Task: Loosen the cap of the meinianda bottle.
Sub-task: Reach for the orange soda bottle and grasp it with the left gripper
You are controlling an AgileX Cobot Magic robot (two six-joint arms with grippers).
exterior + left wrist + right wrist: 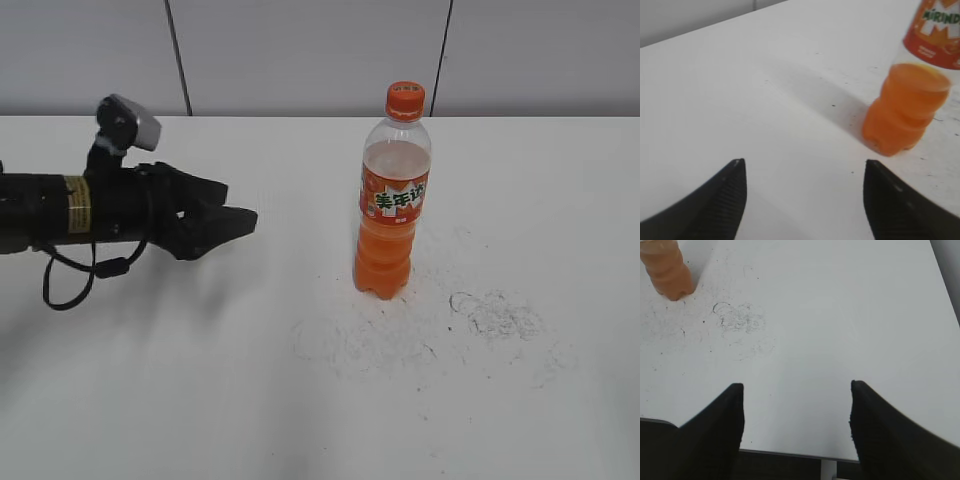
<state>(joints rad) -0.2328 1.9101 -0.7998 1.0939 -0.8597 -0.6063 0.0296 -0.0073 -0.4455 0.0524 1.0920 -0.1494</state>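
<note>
The meinianda bottle (pixel 392 215) stands upright on the white table, with orange drink, an orange label and the orange cap (pixel 405 101) on top. My left gripper (pixel 235 215) is open and empty, hovering to the left of the bottle and well apart from it. In the left wrist view the bottle's lower part (pixel 907 110) is at the upper right, beyond the open jaws (pixel 802 167); the cap is out of that view. My right gripper (pixel 796 390) is open and empty above the table's near edge; the bottle's base (pixel 667 270) is far off at the upper left.
The table (pixel 200 380) is white with grey scuff marks (pixel 495 312) to the right of the bottle's base. The table's front edge (pixel 790 454) runs just below the right jaws. A grey panelled wall (pixel 300 50) stands behind the table.
</note>
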